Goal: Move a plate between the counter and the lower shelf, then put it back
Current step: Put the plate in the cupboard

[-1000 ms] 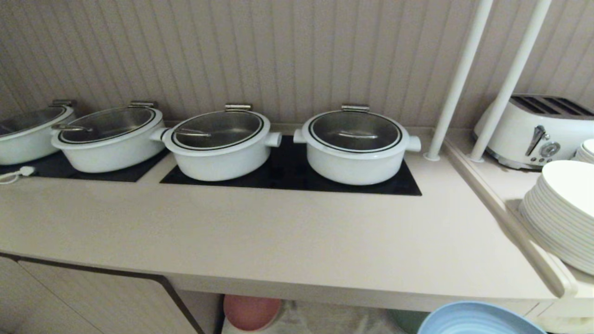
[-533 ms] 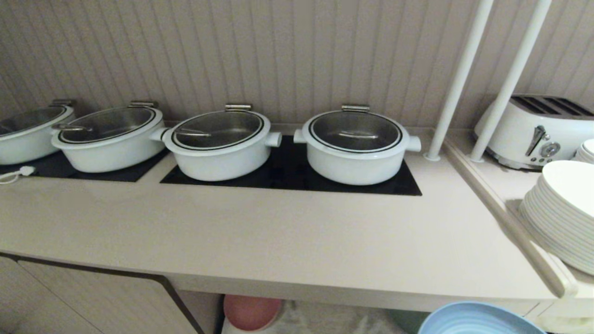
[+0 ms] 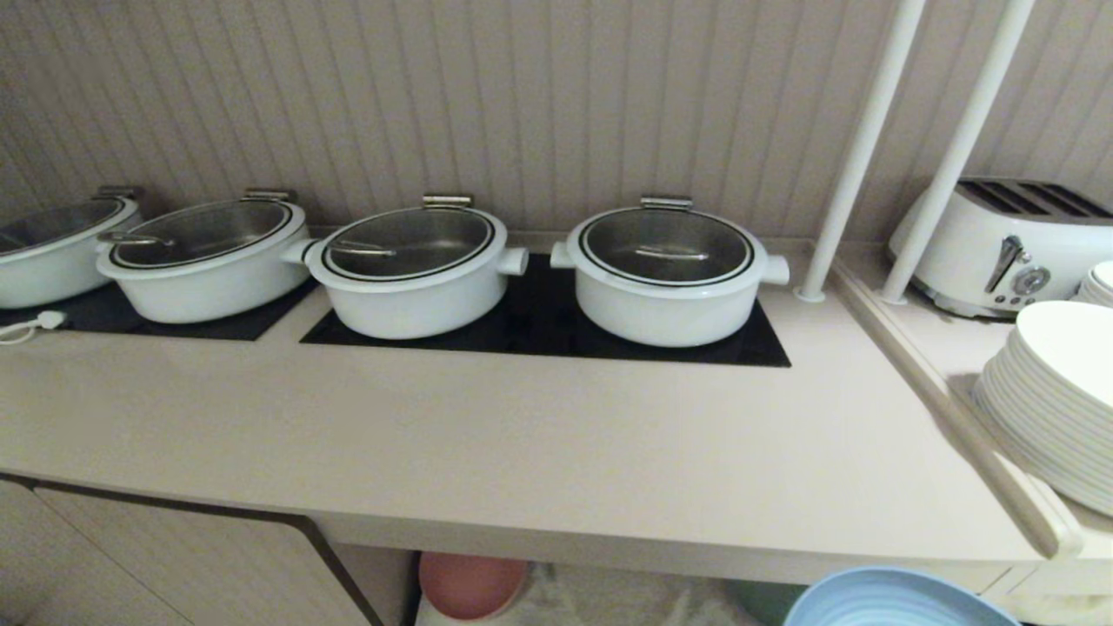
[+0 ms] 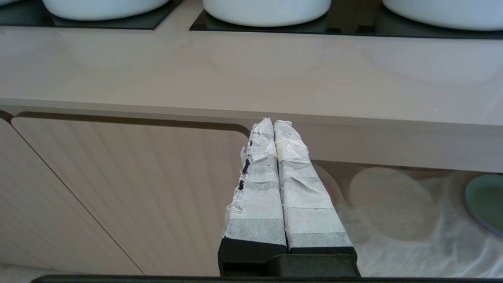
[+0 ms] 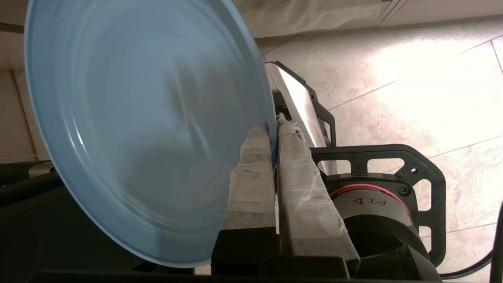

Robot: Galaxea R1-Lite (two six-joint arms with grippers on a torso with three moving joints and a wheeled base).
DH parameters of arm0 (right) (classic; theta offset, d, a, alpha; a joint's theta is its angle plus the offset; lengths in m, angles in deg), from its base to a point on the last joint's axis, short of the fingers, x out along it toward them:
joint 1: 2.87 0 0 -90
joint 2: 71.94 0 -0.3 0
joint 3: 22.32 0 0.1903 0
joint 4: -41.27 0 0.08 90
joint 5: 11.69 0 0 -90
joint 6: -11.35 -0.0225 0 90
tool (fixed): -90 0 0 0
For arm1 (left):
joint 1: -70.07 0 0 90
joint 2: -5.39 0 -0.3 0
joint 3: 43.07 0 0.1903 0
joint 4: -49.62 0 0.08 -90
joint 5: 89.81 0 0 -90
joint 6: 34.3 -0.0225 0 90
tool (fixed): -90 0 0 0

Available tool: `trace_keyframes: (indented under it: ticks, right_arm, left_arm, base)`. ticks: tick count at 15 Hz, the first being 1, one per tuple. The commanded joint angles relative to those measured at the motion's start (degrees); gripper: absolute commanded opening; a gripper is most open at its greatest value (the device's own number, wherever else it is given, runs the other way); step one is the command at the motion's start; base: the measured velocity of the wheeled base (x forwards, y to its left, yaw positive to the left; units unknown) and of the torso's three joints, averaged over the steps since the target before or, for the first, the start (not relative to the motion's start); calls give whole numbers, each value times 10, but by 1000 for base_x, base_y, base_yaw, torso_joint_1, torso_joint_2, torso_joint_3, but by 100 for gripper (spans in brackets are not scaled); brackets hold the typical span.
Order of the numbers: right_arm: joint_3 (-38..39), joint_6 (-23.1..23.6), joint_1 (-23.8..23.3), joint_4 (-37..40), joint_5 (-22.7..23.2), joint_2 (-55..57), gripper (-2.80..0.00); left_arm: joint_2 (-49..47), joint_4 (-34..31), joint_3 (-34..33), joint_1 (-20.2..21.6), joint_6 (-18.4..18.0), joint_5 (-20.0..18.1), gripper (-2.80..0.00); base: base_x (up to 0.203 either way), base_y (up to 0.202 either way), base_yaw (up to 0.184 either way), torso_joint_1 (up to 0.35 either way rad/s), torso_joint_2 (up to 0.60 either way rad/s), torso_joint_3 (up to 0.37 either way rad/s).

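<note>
The held plate [image 3: 896, 600], light blue, showing at five o'clock in the head view, below the front edge of the surface [image 3: 522, 435] and clear of it. Four white pots [image 3: 669, 269] lined along the black hob panels toward twelve o'clock; broad bare worktop in front of them. Pink plate [image 3: 469, 584] at six o'clock in the lower shelf [image 3: 609, 600], on white cloth.

From the left wrist: left claw [image 4: 274, 125] pinched together, empty, parked level with the surface's front edge, ribbed cabinet door [image 4: 118, 188] behind it.

From the right wrist: right claw [image 5: 274, 131] clamped on the plate's rim at roughly three o'clock of the disc, plate tilted steeply, floor tiles [image 5: 393, 78] beyond.

Advice for the step, judged as a lift onto the surface: raise well above the front edge before moving in, level the plate on the way, aim for the bare stretch short of the pots, keep the pinch firm, since a rim grip on a wide disc probably lets it swing.
</note>
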Motion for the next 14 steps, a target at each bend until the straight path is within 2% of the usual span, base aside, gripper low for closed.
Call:
trace_keyframes:
  ticks: [1,10,14]
  right_arm:
    - [2,-2,1,3,0,1,-280]
    - [3,-3,1,-1,1,2,-280]
    - [3,-3,1,-2,1,2,-280]
  left_arm:
    - [0,1,0,0,3,0,-280]
    - [0,1,0,0,4,0,-280]
    - [0,1,0,0,4,0,-280]
  base:
    - [0,0,0,0,0,0]
    - [-5,0,0,1,0,0]
    - [-174,0,-1,1,5,2]
